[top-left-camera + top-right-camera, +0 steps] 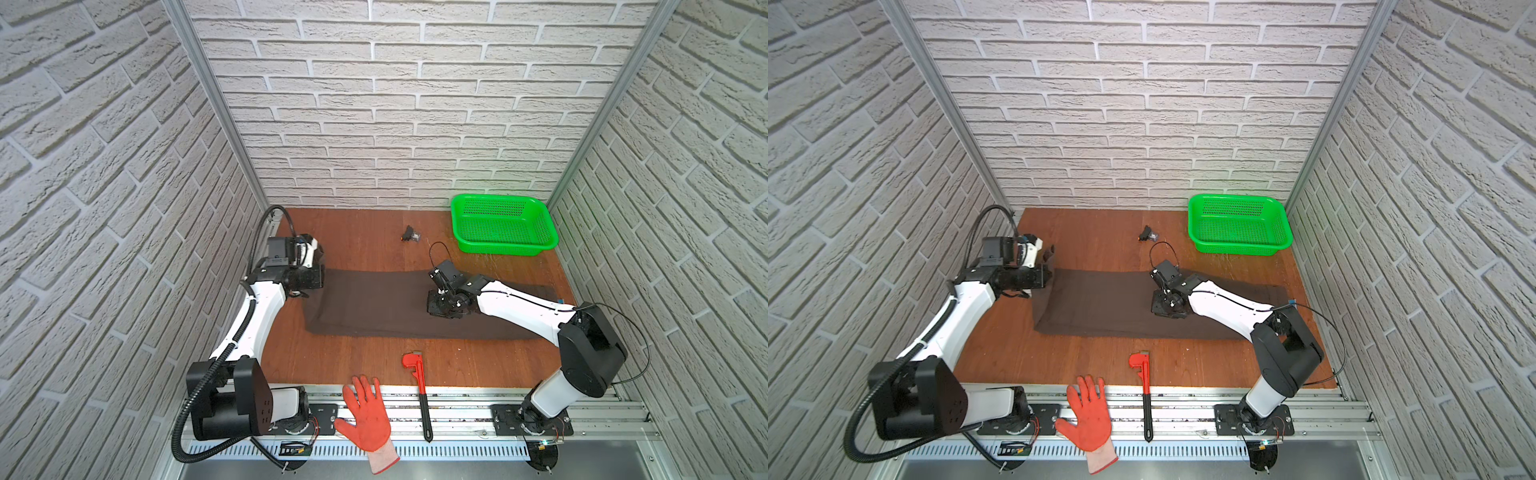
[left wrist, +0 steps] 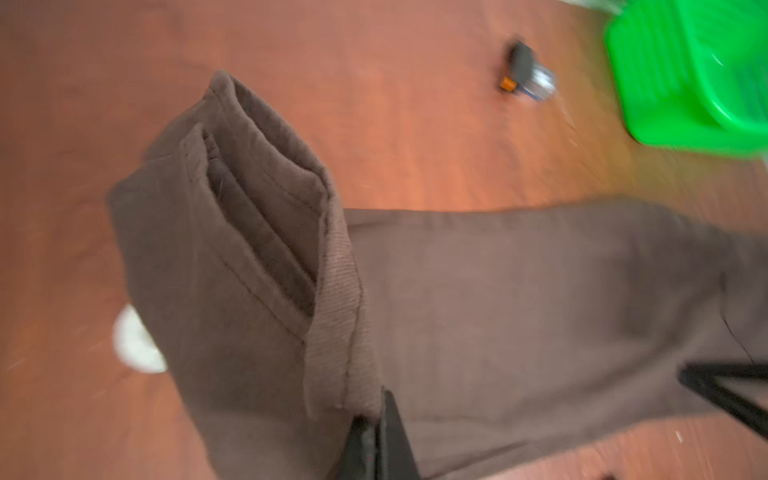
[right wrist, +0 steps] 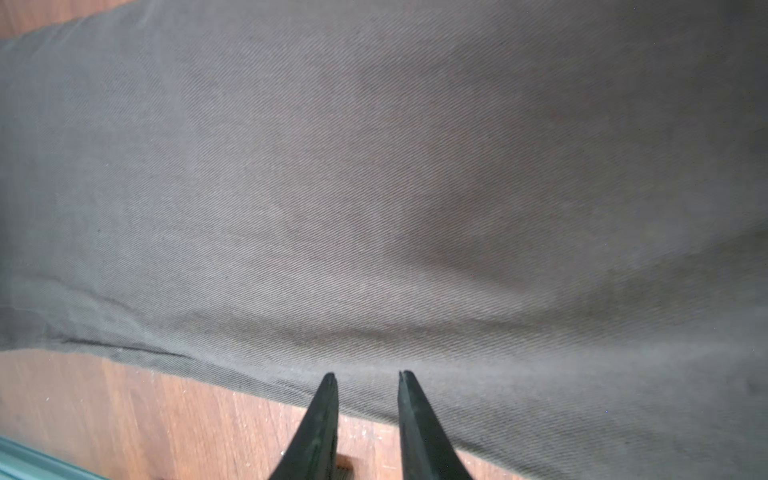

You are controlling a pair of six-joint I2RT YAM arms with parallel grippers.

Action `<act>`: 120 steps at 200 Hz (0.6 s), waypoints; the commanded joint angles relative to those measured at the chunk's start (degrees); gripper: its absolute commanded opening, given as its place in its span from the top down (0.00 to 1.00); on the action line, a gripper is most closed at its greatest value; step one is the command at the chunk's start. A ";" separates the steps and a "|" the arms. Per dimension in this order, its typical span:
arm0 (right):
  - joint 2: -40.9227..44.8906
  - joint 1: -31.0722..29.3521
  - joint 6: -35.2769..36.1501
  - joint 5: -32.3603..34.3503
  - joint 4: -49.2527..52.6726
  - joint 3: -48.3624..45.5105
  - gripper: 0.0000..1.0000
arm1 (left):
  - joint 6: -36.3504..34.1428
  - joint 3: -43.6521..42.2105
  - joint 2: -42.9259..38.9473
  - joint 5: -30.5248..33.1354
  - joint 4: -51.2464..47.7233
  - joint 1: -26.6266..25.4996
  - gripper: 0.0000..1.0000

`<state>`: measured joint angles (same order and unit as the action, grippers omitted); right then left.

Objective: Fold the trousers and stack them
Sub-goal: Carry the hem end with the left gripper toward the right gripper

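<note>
Top views, both: trousers (image 1: 374,303) (image 1: 1100,307) lie in a long dark brown strip across mid tabletop (image 1: 353,361) (image 1: 1025,357), running left to right, mostly flat. The left end is raised off the wood, and in a top view its cloth stands up beside the left wrist.

Left wrist view: left claw (image 2: 380,419) is clenched on that raised end of the trousers (image 2: 498,311). Layered hems and a ribbed band hang just past the fingers (image 2: 395,432). The view is blurred.

Right wrist view: right claw (image 3: 368,376) has its jaws slightly parted with nothing pinched between them. The tips are at the trousers (image 3: 374,166) close to one long edge, with bare wood just beside. Can't tell if the tips touch the cloth. In both top views this claw (image 1: 442,309) (image 1: 1167,309) points down over the strip's middle.

Green basket (image 1: 503,224) (image 1: 1239,224) (image 2: 685,83) sits at the far right corner, clear of the trousers. Small black part (image 1: 410,235) (image 1: 1147,235) (image 2: 525,70) with an orange tip lies behind the strip, near the basket.

Red pipe wrench (image 1: 417,374) (image 1: 1142,374) lies in front of the trousers, its black handle over the front rail (image 1: 457,411) (image 1: 1183,411). Orange work glove (image 1: 368,415) (image 1: 1090,415) lies left of the wrench, draped over the same rail.
</note>
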<state>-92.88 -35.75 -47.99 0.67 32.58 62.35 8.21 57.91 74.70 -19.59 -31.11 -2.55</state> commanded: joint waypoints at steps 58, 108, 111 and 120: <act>12.23 6.53 4.73 7.71 6.94 -1.63 0.72 | 6.43 -1.58 11.69 8.64 12.17 -24.59 1.00; 18.49 11.49 6.14 6.13 7.99 -5.36 0.72 | 10.84 2.27 17.25 14.82 13.67 -32.12 1.00; 18.55 11.49 6.15 5.84 7.92 -5.53 0.72 | 10.98 2.36 17.10 15.00 13.77 -32.21 1.00; 18.46 11.49 5.94 4.82 7.46 -5.95 0.72 | 11.21 2.62 16.50 15.28 14.07 -32.58 1.00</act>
<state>-75.02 -24.18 -42.96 6.70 39.68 57.98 17.12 57.95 92.33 -7.38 -20.84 -34.00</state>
